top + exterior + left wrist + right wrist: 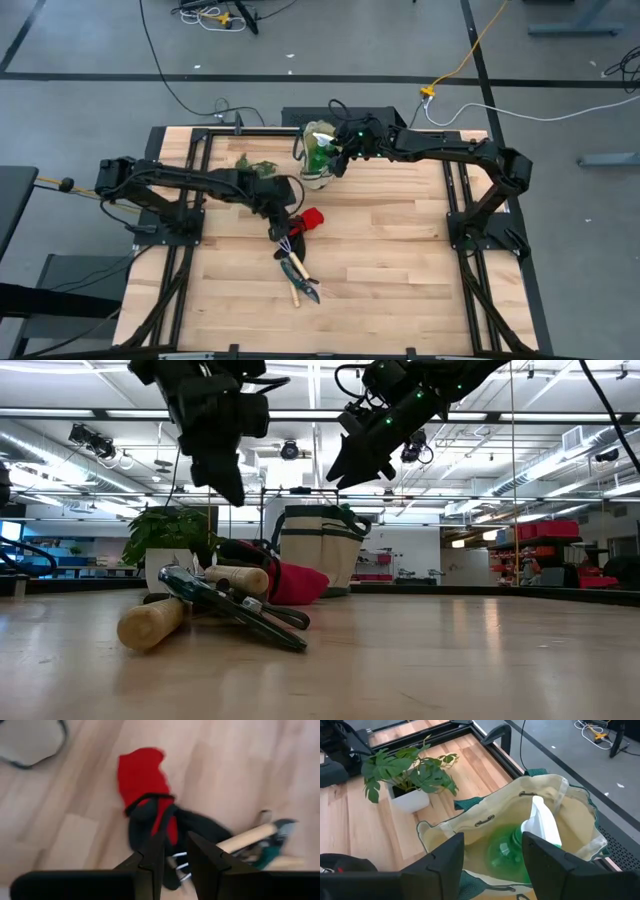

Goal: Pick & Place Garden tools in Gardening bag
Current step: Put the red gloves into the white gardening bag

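The red-and-black glove point(310, 219) lies flat on the table, seen close in the left wrist view point(145, 795). My left gripper point(175, 847) hangs above its black fingers, narrowly open and empty; the low view shows the gripper point(228, 478) well above the table. The wooden-handled rake point(150, 622) and the dark shears point(235, 610) lie beside the glove. The beige gardening bag point(470, 827) stands at the far edge with the green spray bottle inside. My right gripper point(492, 857) is open and empty above the bag's mouth.
A potted leafy plant point(410, 775) in a white pot stands left of the bag. A white slip point(542, 822) sticks up inside the bag. Black frame rails point(190, 140) border the table. Bare wood point(400, 250) lies on the right half.
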You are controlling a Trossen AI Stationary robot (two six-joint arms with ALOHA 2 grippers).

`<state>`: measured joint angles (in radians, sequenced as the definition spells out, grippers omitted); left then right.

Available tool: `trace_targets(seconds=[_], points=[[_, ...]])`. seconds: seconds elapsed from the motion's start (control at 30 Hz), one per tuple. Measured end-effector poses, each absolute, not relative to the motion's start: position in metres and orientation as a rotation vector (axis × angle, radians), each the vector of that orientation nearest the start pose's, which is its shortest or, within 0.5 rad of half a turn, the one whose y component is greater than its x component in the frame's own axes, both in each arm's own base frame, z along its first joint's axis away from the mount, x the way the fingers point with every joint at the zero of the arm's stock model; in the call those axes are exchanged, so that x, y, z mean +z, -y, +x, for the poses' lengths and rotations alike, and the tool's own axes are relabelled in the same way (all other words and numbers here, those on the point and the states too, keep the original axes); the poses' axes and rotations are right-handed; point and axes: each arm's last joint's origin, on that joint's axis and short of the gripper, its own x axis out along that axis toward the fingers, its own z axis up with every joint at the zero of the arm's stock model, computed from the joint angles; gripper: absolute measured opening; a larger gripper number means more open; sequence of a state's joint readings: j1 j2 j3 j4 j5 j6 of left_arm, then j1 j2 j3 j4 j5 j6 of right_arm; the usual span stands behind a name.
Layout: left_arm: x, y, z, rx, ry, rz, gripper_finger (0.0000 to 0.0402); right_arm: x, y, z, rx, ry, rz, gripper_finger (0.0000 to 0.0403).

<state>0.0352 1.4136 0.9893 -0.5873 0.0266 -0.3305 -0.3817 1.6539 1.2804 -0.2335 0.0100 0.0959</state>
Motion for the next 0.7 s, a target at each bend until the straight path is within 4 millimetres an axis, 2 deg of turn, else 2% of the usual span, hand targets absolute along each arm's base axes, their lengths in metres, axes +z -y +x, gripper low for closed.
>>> trace_targets(seconds=[0.3, 0.7], points=[[0.218, 0.008, 0.276, 0.227, -1.066, -0.293, 0.0087, 0.278, 0.139, 0.345, -0.408, -0.579, 0.2, 0.0201], [0.187, 0.011, 0.296, 0.208, -1.117, -0.291, 0.0087, 0.278, 0.139, 0.345, -0.407, -0.577, 0.198, 0.0201]])
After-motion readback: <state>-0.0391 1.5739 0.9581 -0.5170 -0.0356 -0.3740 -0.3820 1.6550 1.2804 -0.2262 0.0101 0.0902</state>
